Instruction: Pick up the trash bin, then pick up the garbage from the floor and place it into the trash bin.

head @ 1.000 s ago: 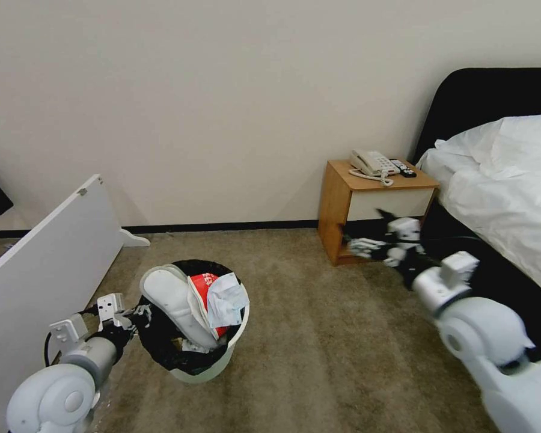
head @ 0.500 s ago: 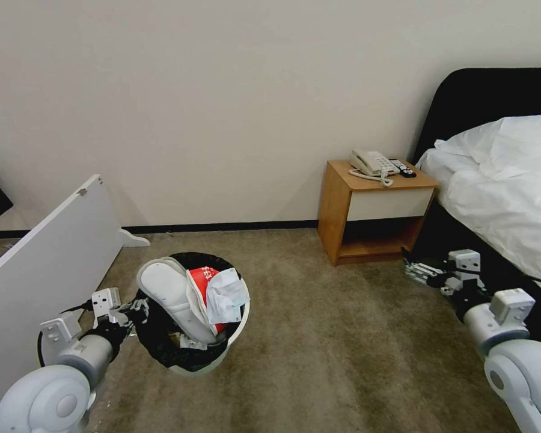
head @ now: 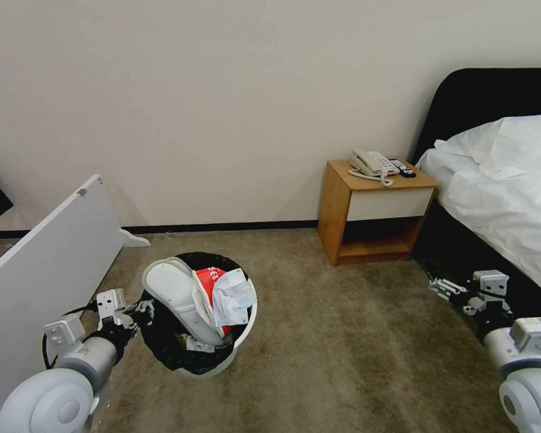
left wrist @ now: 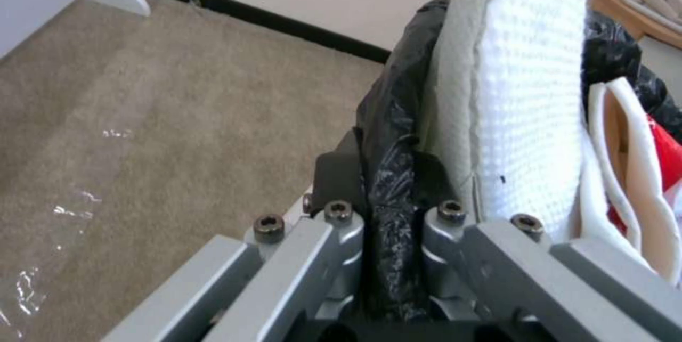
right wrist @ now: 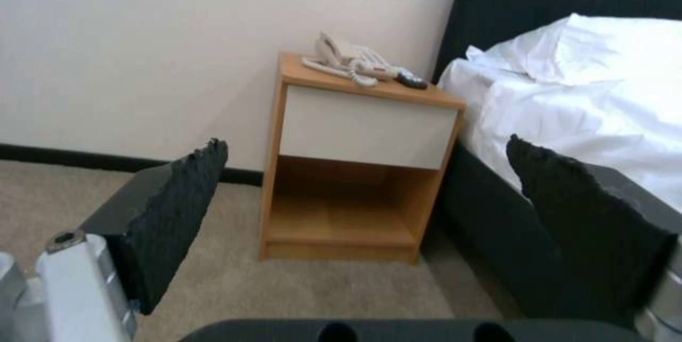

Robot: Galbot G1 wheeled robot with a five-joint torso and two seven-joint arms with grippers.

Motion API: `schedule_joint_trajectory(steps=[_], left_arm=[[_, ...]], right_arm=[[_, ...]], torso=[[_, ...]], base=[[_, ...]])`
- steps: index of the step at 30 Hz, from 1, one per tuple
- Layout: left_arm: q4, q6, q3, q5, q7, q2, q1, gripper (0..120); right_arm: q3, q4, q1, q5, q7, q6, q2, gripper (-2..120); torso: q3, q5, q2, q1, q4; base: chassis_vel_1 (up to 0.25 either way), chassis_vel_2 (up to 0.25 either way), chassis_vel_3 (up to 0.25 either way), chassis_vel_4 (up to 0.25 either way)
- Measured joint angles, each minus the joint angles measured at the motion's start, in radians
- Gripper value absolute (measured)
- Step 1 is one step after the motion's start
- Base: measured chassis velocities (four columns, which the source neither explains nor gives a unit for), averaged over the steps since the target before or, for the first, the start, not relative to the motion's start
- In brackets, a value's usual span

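The trash bin (head: pixel 222 355) sits low on the near left of the scene, and the left hand (head: pixel 139 313) is clamped on its left rim: in the left wrist view the two fingers are pressed together with a fold of the black liner (left wrist: pixel 387 193) and the rim pinched between them. So the first part of the task looks done, as the bin is held, though whether its base is lifted off the floor (head: pixel 342 349) I cannot tell.

The bin is already well filled. A white slipper (head: pixel 177 294) stands on end inside it and sticks up past the rim, with a red wrapper (head: pixel 210 281) and a crumpled white tissue (head: pixel 231 300) wedged beside it (the slipper's waffle-textured side shows close up in the left wrist view).

The right hand (head: pixel 448 287) is low on the near right, close beside the dark bed (head: pixel 505 174) and well apart from the bin; its fingers are spread wide with nothing between them, pointing toward the wooden nightstand (right wrist: pixel 348 150).

As for what is left: the stretch of carpet in sight, between bin, nightstand and bed, carries no litter that I can make out, so the collecting seems near its end or finished, at least in this corner of the room
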State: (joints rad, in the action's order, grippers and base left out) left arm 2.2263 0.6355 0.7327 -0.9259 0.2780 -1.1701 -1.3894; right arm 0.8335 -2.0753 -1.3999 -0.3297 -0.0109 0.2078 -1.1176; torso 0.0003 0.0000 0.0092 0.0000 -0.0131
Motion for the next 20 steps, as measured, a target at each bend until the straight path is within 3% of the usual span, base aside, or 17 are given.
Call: schedule_joint_trajectory(steps=[20], left_arm=[[0.016, 0.0, -0.003, 0.002, -0.001, -0.009, -0.011, 4]], right_arm=[[0.021, -0.017, -0.029, 0.014, -0.041, -0.037, 0.007, 100]], torso=[[0.0, 0.0, 0.0, 0.0, 0.0]], base=[[0.0, 0.0, 0.0, 0.0]])
